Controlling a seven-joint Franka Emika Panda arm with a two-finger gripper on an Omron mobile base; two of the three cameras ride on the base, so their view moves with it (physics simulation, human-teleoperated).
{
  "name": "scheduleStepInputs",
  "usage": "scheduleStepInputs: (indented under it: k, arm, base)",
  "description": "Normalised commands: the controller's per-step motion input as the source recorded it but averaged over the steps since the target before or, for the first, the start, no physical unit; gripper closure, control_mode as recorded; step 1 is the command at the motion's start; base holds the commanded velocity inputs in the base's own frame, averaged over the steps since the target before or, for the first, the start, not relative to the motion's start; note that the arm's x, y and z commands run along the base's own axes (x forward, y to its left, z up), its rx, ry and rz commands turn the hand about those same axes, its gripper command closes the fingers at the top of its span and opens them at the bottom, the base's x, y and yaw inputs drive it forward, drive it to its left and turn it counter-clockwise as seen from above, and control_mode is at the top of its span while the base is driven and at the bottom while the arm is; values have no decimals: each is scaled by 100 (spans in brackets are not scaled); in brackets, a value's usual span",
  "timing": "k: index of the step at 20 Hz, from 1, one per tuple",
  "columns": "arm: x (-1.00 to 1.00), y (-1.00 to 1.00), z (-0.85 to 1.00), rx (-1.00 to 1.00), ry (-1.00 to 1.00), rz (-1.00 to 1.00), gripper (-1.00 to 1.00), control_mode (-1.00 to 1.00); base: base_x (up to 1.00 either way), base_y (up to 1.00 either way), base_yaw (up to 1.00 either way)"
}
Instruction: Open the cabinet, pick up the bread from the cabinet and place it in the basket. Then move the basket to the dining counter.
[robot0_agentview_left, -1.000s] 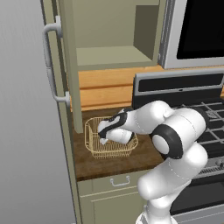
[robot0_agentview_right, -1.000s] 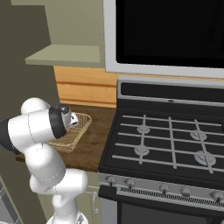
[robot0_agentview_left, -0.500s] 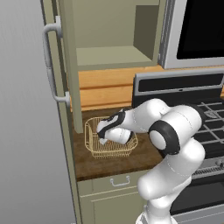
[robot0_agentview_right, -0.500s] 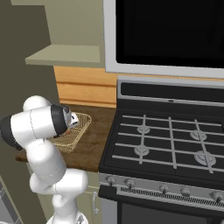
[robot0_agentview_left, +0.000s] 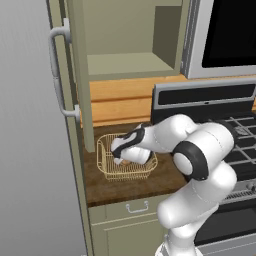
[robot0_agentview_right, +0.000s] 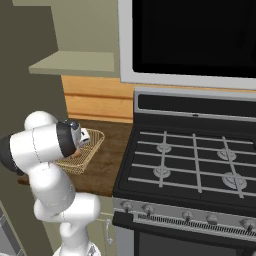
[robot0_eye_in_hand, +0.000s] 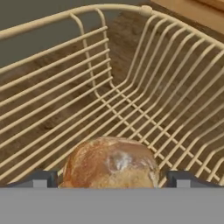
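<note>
The golden wire basket (robot0_agentview_left: 106, 167) (robot0_agentview_right: 87, 156) (robot0_eye_in_hand: 131, 83) stands on the dark wood worktop, below the olive cabinet (robot0_agentview_left: 131, 64), whose door (robot0_agentview_left: 80, 75) is swung open. The round brown bread (robot0_eye_in_hand: 111, 162) (robot0_agentview_left: 125, 162) lies on the basket's floor. My gripper (robot0_agentview_left: 119, 156) (robot0_eye_in_hand: 111, 179) reaches down into the basket and is open. Its fingertips (robot0_eye_in_hand: 40, 178) stand on either side of the bread with small gaps. The dining counter is out of view.
A stove (robot0_agentview_right: 190, 165) with grey grates adjoins the worktop (robot0_agentview_left: 125, 187) on the right, with a microwave (robot0_agentview_right: 195, 40) above it. A grey fridge side (robot0_agentview_left: 30, 150) stands to the left. The open door's silver handle (robot0_agentview_left: 59, 70) juts out beside the basket.
The jaws have spread a touch wider around the bread. The arm's elbow shifted slightly; the hand stays inside the basket.
</note>
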Motion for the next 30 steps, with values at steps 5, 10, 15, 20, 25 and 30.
scheduleStepInputs:
  k: [5,10,15,20,25,30]
  arm:
    - [-9,-4,47,0,-4,-3,-100,-100]
    - [-26,-16,56,0,-8,-7,-100,-100]
    - [-41,-11,77,0,-3,-9,-100,-100]
    - [-32,-22,82,0,3,-14,-100,-100]
    - [-28,-32,76,0,0,-20,-100,-100]
    - [-44,-47,31,7,-1,-21,-100,-100]
  base:
    - [0,0,0]
    - [0,0,0]
    - [0,0,0]
    - [0,0,0]
    - [0,0,0]
    - [0,0,0]
